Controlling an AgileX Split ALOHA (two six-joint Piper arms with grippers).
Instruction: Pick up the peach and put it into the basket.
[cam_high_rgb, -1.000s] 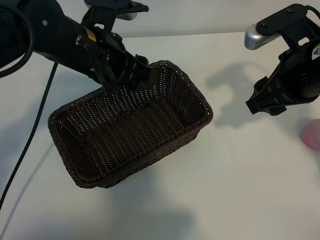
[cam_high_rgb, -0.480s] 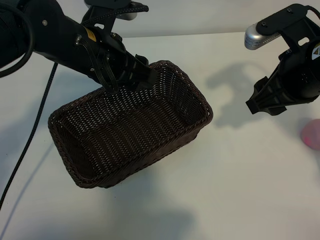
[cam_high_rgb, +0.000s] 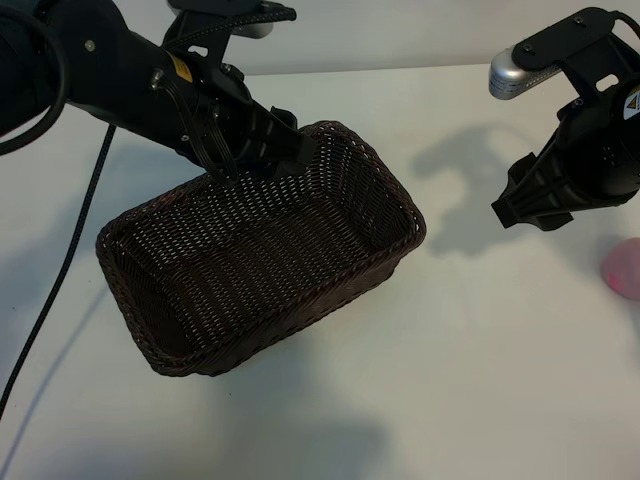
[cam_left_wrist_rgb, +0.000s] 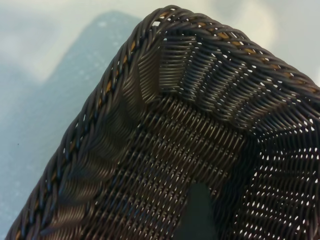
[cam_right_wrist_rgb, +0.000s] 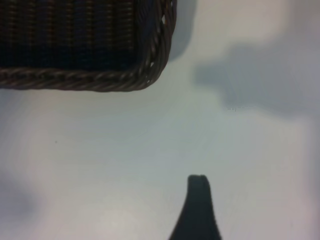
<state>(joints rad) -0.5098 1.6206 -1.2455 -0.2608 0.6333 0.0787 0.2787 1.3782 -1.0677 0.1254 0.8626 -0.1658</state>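
While small pale-pink round peach (cam_high_rgb: 623, 270) lies on white worktop (cam_high_rgb: 480, 340), right gripper (cam_high_rgb: 528, 208) hangs near, fingers closed, empty; left gripper (cam_high_rgb: 262, 150) over dark-brown woven wicker basket (cam_high_rgb: 400, 250) rim, fingers closed.

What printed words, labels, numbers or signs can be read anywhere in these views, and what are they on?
No text is readable.
Yellow sticker on the left arm: too small to read.
Yellow-and-white label on the right arm: cut by the frame edge, illegible.
Basket, peach, table: no markings.

exterior: steep, from above | wrists: close, angled down (both share the basket (cam_high_rgb: 260, 250))
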